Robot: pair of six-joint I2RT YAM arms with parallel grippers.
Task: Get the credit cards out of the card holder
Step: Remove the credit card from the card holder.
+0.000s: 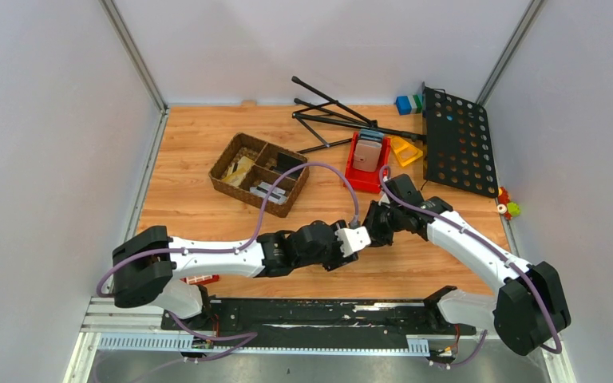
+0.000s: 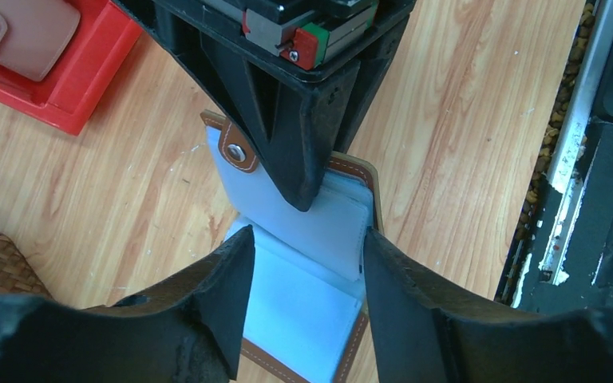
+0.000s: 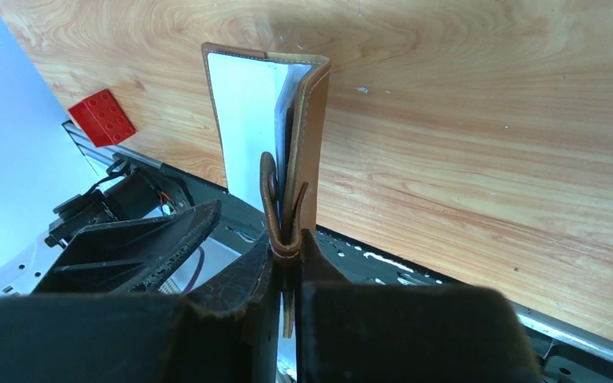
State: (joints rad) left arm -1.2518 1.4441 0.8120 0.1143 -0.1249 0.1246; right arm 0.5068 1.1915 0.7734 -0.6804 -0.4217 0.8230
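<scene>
Far left on the wooden surface (image 1: 183, 183) I see a woven basket (image 1: 259, 174) with compartments. Moving in towards the middle, my left claw (image 2: 303, 239) is spread, its two fingers straddling the pale inner sleeves of the card holder (image 2: 319, 303), one finger right at each side edge. I can't tell whether they are pressing on the sleeves or just beside them.

The card holder is lifted off the surface near the front centre, between the two arms, and it hangs open with its brown cover outward. I can't pick out the credit cards from the sleeves.

Just to the right, my right claw (image 3: 287, 247) is pressed together on the holder's brown leather edge, by the tab clasp, and carries it.

Farther right and back, a red tray (image 1: 357, 177) holds a pinkish-grey slab (image 1: 367, 152). A black perforated panel (image 1: 459, 144) lies by the right wall.
</scene>
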